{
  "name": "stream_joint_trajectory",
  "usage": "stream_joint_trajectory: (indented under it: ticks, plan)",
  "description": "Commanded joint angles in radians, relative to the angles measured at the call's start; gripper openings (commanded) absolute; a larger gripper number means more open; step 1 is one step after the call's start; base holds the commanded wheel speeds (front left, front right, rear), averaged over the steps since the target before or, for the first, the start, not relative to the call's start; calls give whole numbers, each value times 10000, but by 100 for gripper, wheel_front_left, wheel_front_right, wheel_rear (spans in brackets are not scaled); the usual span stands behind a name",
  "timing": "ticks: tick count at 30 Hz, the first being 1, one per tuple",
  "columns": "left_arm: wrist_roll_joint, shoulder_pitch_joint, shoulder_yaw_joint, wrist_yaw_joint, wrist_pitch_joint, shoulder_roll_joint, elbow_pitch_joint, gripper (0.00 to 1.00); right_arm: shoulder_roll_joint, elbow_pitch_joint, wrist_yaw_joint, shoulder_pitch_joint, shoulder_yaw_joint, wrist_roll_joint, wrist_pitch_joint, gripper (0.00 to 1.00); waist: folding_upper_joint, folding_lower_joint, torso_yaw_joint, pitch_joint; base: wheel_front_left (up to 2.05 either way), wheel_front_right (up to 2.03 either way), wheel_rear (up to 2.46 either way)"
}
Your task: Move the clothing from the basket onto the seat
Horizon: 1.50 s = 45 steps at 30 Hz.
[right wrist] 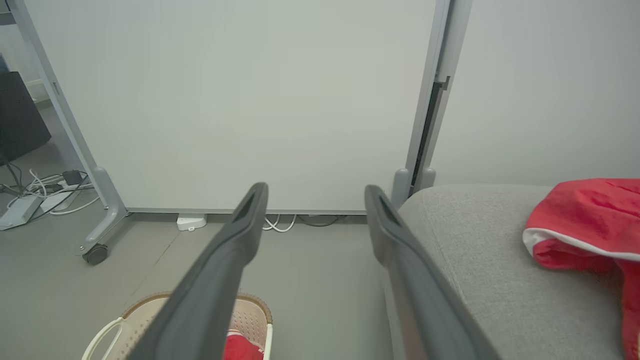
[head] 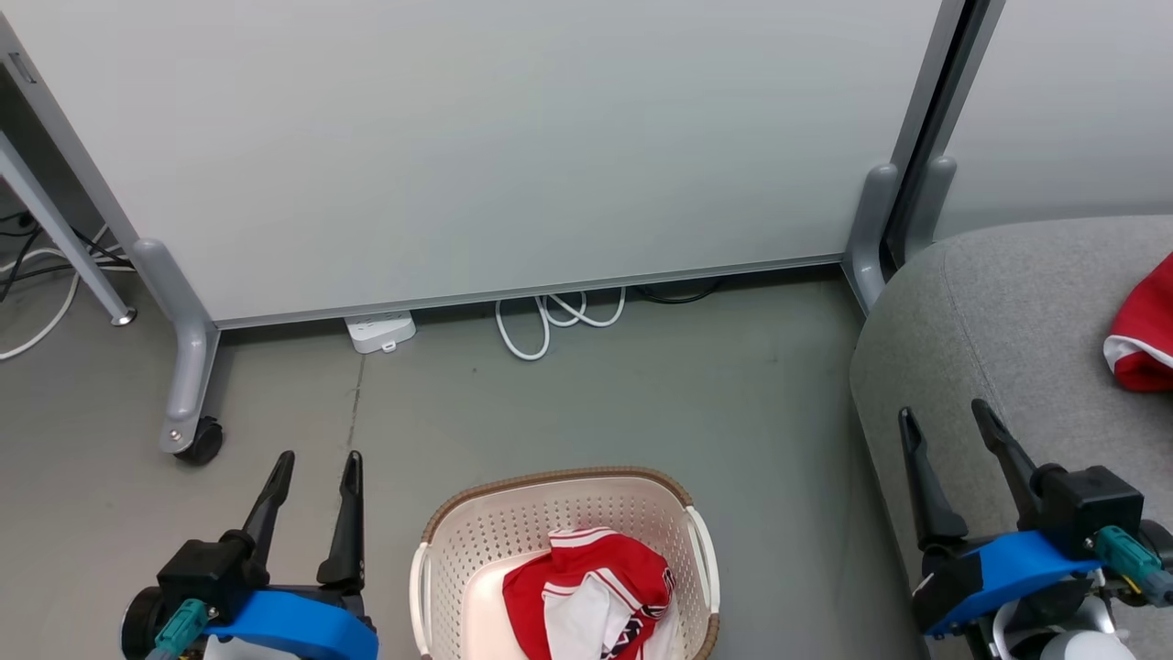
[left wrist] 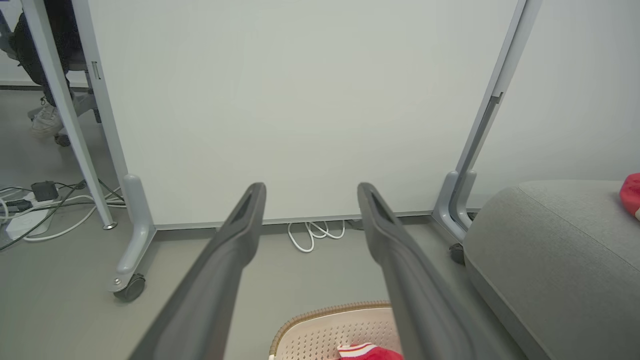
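The cream basket (head: 476, 536) stands on the floor at the bottom middle of the head view, with the red-and-white striped jersey (head: 596, 587) crumpled inside it. The plain red garment with white edging (head: 1145, 335) lies on the light-grey seat (head: 999, 312) at the right. My left gripper (head: 319, 463) hovers open to the left of the basket, nothing between its fingers. My right gripper (head: 948, 417) is open over the seat's front-left edge, empty, well left of the red garment (right wrist: 585, 225). The basket's rim (left wrist: 325, 315) shows at the bottom of the left wrist view.
A white partition panel (head: 476, 137) on grey wheeled feet (head: 188, 367) stands behind the basket. A white power strip (head: 378, 330) and looped white cable (head: 550, 316) lie under its lower edge. More cables (left wrist: 30, 210) and a person's shoe (left wrist: 45, 120) are at the far left.
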Motion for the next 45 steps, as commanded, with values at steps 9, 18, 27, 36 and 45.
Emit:
stream_joint_trajectory:
  ticks: [9, 18, 27, 36, 45]
  plan:
    - [256, 124, 29, -88, -30, -87, 74, 100, 133, -120, -3, 307, -41, 136, 72, 100, 0, 0, 145, -71, 0, 0, 0]
    - [345, -40, 206, -110, -30, -129, -26, 100, 167, -154, -3, 18, -26, 164, 32, 100, 0, 0, 123, 317, 0, 0, 0]
    - [290, -879, -62, -151, -30, -193, -7, 100, 51, -389, -3, -1223, 278, 31, -33, 100, 0, 0, -500, 2297, 0, 0, 0]
    - [746, -2756, -851, -167, -28, 208, 691, 100, 235, -644, -3, -3265, 723, 110, -474, 100, 0, 0, -1693, 5228, 0, 0, 0]
    - [704, -4551, -1625, -170, 104, 1045, 2738, 100, 376, -177, -3, -4687, 1677, 443, -1207, 100, 0, 0, -3389, 7342, 0, 0, 0]
